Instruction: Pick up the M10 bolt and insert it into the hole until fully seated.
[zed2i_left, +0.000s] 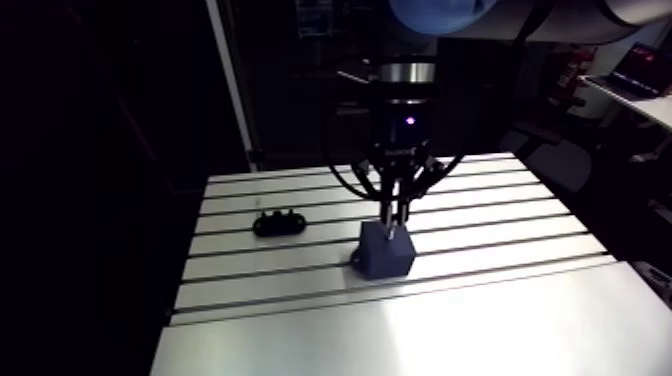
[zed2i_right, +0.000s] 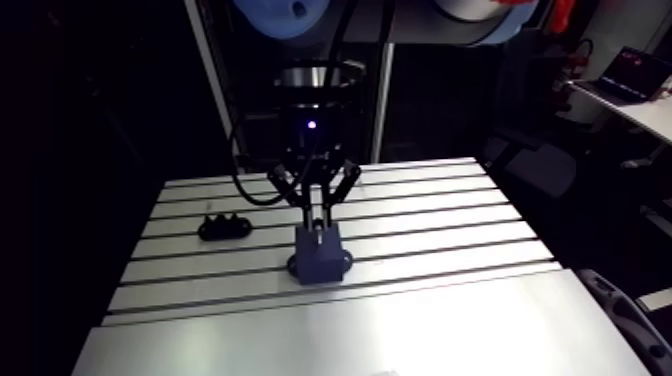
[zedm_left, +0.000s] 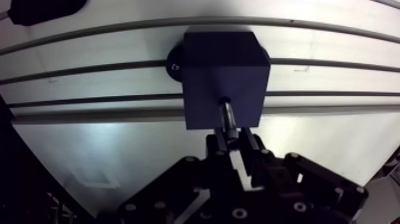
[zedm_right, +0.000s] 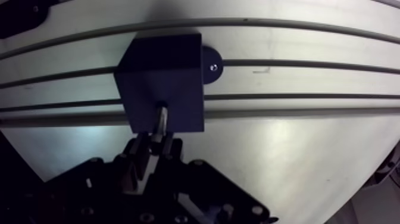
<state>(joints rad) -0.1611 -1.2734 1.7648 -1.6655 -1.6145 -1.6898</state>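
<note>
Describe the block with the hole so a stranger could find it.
On the slotted table, look under the gripper. The block is the dark-blue cube there, the bolt at its hole; its only neighbour, a holder, is low and black.

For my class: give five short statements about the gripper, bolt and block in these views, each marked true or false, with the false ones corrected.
1. The gripper is shut on the bolt. True.
2. The bolt lies flat on the table. False: it is held upright over the block, with its tip at the block's top face.
3. Part of the bolt's shank shows between the fingers and the block. True.
4. The block is white. False: it is dark blue.
5. A black holder sits on the table, apart from the block. True.
</note>
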